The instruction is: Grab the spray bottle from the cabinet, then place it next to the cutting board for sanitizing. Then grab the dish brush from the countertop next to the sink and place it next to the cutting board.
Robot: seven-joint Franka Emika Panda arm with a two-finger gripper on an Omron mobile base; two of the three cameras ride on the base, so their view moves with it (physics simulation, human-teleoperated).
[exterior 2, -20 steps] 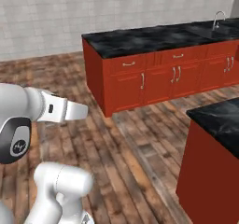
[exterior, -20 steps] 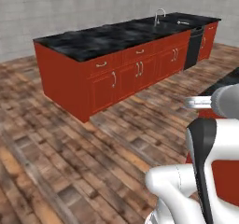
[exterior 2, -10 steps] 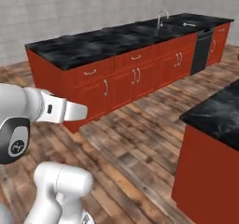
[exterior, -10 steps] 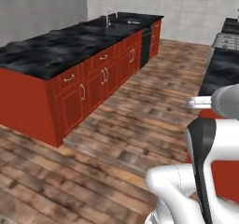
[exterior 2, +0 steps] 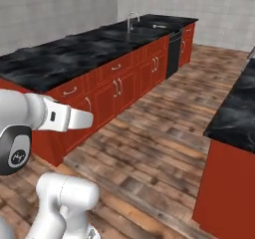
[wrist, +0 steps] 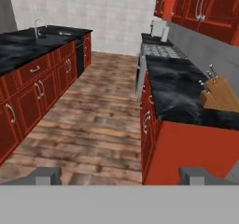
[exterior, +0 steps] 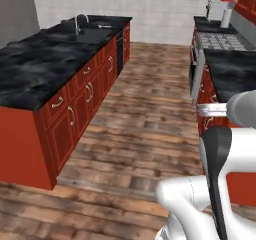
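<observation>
My gripper [wrist: 119, 176] hangs spread wide with nothing between its tips, looking down the wooden aisle. Nearest on my right is the countertop [wrist: 179, 94] with a knife block [wrist: 218, 94] on it; above and beyond it run the red wall cabinet [wrist: 205, 6] doors, shut, so I can't see the spray bottle. The sink [wrist: 49, 31] lies far ahead left. I judge the cabinet is up and right of the hand
</observation>
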